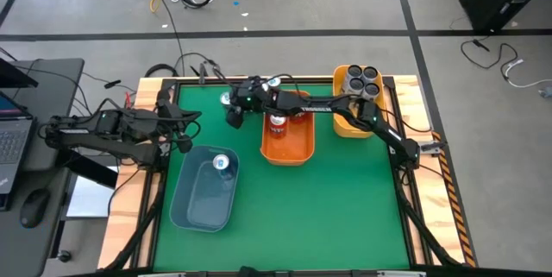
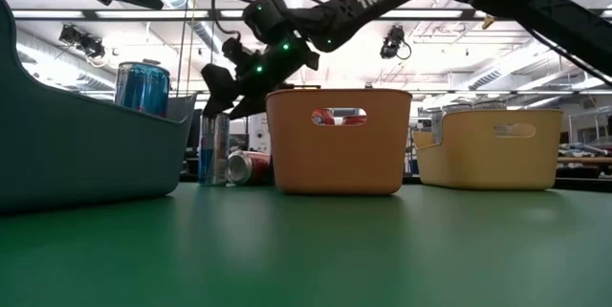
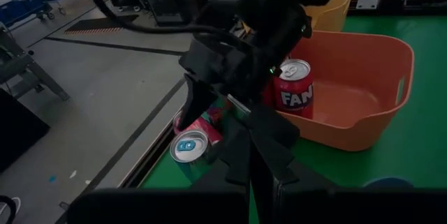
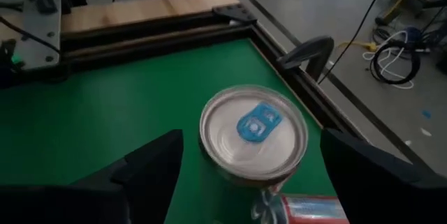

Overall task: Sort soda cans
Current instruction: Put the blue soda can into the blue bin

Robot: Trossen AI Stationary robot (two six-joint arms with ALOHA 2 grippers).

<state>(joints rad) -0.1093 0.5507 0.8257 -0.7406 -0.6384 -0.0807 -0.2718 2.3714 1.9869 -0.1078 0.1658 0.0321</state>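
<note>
My right gripper [image 4: 251, 142] is open and points down over a standing teal-blue can with a white top [image 4: 253, 132], one finger on each side of it and not touching. That can [image 2: 212, 149] stands near the table's far edge, left of the orange bin [image 1: 287, 143]. A red can [image 2: 249, 165] lies on its side beside it. Another red can [image 3: 293, 88] stands in the orange bin. One teal can [image 1: 222, 163] stands in the blue bin [image 1: 203, 199]. Several dark cans [image 1: 360, 80] stand in the yellow bin [image 1: 345, 122]. My left gripper [image 1: 184, 128] is shut and waits at the table's left edge.
The right arm [image 1: 336, 104] reaches from the table's right side across the orange bin. The black table frame and wooden border [image 4: 140, 15] run close behind the teal can. Bare green mat [image 1: 328, 217] lies toward the near edge. A laptop [image 1: 13, 130] sits off the table's left.
</note>
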